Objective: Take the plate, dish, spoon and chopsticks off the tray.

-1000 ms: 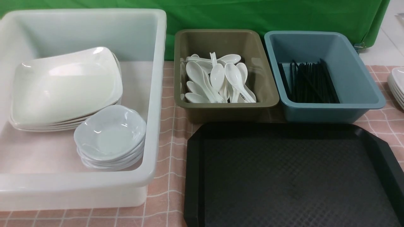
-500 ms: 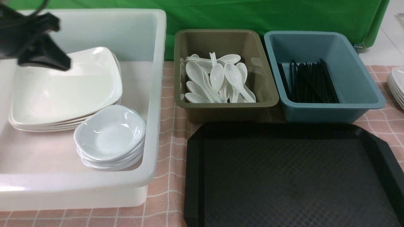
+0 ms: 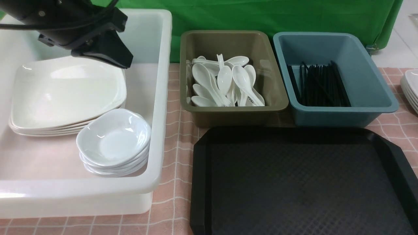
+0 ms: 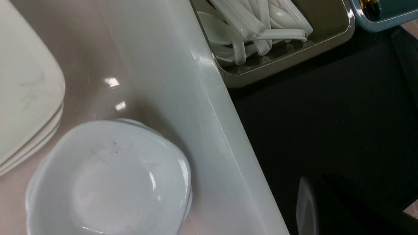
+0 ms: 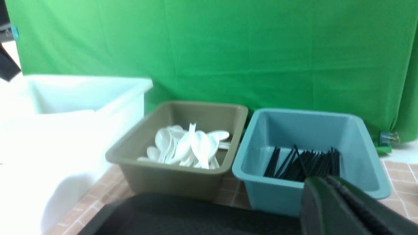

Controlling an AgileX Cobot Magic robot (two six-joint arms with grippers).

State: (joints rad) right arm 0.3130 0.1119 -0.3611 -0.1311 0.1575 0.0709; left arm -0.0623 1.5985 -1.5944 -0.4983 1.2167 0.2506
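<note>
The black tray lies at the front right with nothing on it. A stack of large white plates and a stack of small dishes sit inside the white tub. White spoons fill the olive tub, and black chopsticks lie in the blue tub. My left gripper hangs shut and holds nothing above the tub's far side, over the plates' back corner. In the right wrist view my right gripper is shut with nothing in it, in front of the blue tub.
More white dishes are stacked at the table's right edge. A pink checked cloth covers the table, and a green curtain hangs behind the tubs. In the left wrist view the tub's white wall runs between the dishes and the tray.
My left arm came into the front view from the upper left and has moved right across the white tub. Nothing else has moved.
</note>
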